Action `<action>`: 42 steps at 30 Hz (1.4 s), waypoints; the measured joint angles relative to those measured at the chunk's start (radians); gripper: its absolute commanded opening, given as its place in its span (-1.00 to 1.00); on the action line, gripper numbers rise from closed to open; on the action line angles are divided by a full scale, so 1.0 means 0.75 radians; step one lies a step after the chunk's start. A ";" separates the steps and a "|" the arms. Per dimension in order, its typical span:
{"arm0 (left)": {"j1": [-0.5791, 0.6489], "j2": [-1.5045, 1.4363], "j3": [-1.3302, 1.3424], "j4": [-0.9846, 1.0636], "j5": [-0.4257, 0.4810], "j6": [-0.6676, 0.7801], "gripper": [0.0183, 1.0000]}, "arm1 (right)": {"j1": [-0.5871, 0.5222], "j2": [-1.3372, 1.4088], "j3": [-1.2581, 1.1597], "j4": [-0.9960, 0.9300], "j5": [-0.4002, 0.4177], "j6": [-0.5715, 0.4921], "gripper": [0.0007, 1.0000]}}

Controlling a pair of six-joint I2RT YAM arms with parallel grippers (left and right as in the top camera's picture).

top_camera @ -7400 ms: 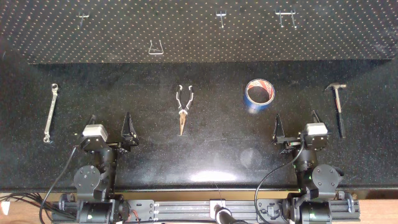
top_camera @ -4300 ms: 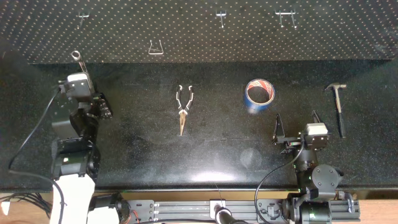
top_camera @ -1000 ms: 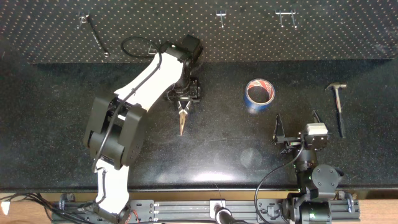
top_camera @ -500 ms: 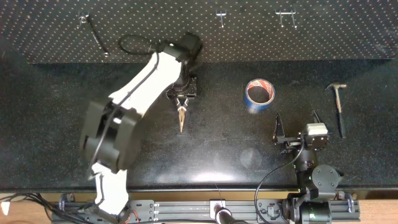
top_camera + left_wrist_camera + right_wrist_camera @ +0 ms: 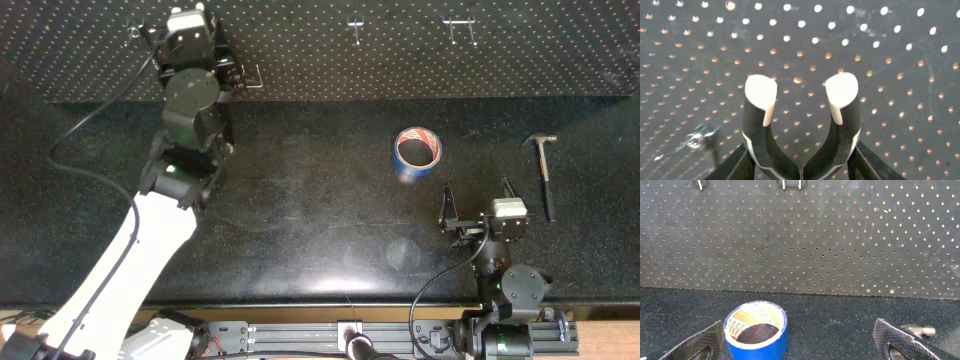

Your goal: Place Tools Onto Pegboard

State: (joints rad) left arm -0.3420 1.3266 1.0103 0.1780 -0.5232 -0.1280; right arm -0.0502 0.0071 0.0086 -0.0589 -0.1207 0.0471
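My left gripper [image 5: 190, 30] is up against the black pegboard [image 5: 420, 60] at its top left. It stands partly open [image 5: 801, 92], with the pliers held between its fingers. A small shiny metal piece [image 5: 696, 140] sits on the board beside it; I cannot tell what it is. A wire hook [image 5: 252, 76] shows just right of the arm. The blue tape roll [image 5: 418, 150] [image 5: 756, 329] and the hammer [image 5: 545, 175] [image 5: 918, 329] lie on the black table. My right gripper [image 5: 478, 205] rests open near the front, short of the tape and apart from it.
Bare pegs stick out of the board at top middle [image 5: 355, 28] and top right [image 5: 458, 28] [image 5: 791, 184]. The left arm's white link [image 5: 150, 250] crosses the table's left side. The table's front edge [image 5: 320, 300] lies near the arm bases.
The left arm has swung with the pliers from the table's middle up to the board's top left. The pliers no longer lie on the table. The arm now covers the hung wrench.
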 measured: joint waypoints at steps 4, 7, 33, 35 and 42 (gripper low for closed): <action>0.000 0.095 -0.068 0.307 0.025 0.006 -0.98 | 0.000 0.001 0.000 0.000 0.001 0.000 0.95; 0.000 0.101 -0.242 0.432 0.086 -0.045 -0.98 | 0.000 0.000 0.000 0.000 0.000 -0.001 0.95; -0.011 0.264 -0.273 0.385 0.120 -0.177 0.99 | 0.000 0.001 0.000 0.000 0.000 0.000 0.95; -0.014 0.022 -0.272 -0.021 0.131 -0.176 0.99 | 0.000 0.002 0.000 -0.001 0.004 0.000 0.95; 0.457 -1.575 -1.002 -0.493 0.690 -0.176 0.99 | 0.001 0.001 0.002 -0.003 0.010 -0.001 0.95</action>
State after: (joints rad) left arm 0.0006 0.1455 0.2592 -0.1917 -0.0055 -0.2600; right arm -0.0494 0.0078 0.0101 -0.0612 -0.1135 0.0467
